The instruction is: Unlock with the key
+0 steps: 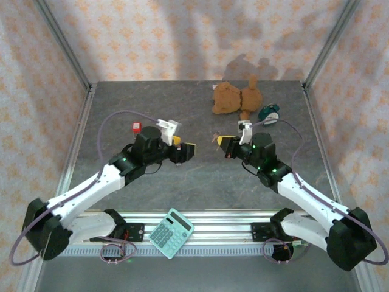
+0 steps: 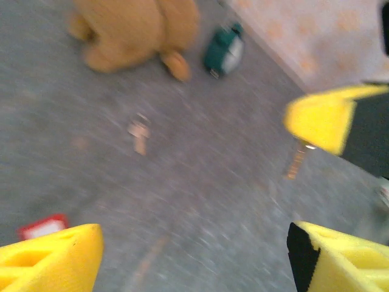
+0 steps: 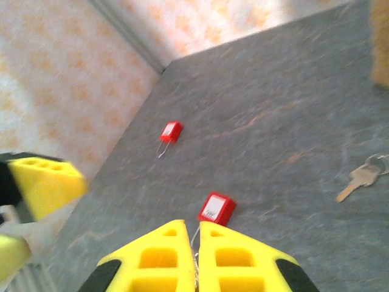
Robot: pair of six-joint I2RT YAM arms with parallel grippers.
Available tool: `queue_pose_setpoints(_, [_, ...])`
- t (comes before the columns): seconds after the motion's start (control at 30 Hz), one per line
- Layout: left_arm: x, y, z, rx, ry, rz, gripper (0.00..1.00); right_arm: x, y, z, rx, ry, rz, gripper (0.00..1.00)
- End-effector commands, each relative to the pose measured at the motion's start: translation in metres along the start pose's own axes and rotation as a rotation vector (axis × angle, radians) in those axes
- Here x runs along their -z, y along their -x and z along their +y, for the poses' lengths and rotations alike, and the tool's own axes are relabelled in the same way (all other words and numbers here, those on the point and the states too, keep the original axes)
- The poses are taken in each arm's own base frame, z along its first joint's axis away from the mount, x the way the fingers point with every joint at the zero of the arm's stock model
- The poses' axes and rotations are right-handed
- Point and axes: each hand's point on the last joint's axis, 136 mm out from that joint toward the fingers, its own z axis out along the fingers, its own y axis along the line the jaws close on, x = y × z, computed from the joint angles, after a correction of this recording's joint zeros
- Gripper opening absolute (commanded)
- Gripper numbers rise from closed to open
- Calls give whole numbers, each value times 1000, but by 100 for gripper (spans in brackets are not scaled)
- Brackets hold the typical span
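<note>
Red and boxy, a padlock (image 3: 216, 208) sits at lower centre of the right wrist view, just ahead of the right claw (image 3: 196, 228). That claw is clenched, with a brass-coloured key pinched between its fingers. Another key (image 3: 363, 176) lies flat on the grey counter (image 3: 273, 109) at the right edge of that frame, near the claw but apart from the lock and untouched. A second padlock (image 3: 171, 131) rests further off, left of centre. The left claw (image 2: 193, 243) stands spread wide and empty across the bottom of its own wrist view, with the loose key at middle left of that frame. Judged from this, one key is secured and fetching a padlock is the step in hand. The next move calls for the left claw to drop low over a padlock and take it off the counter. The right claw must then line the blade up with the keyhole, whose position the blurred frames do not reveal.
</note>
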Motion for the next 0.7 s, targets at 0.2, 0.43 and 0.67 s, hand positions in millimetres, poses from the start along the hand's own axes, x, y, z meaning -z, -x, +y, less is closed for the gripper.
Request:
queue_pose_setpoints(0.2, [57,19,114,295,600,-378,87,17,35,-37,-74,-210,-252,6])
queue_pose_setpoints(0.43, [44,-19,159,276,920,-58,100,16,33,-40,-71,-222,-238,6])
queue_pose_setpoints(0.67, [-14,-46,152,270,867,235,100,12,28,-43,-66,-238,-210,6])
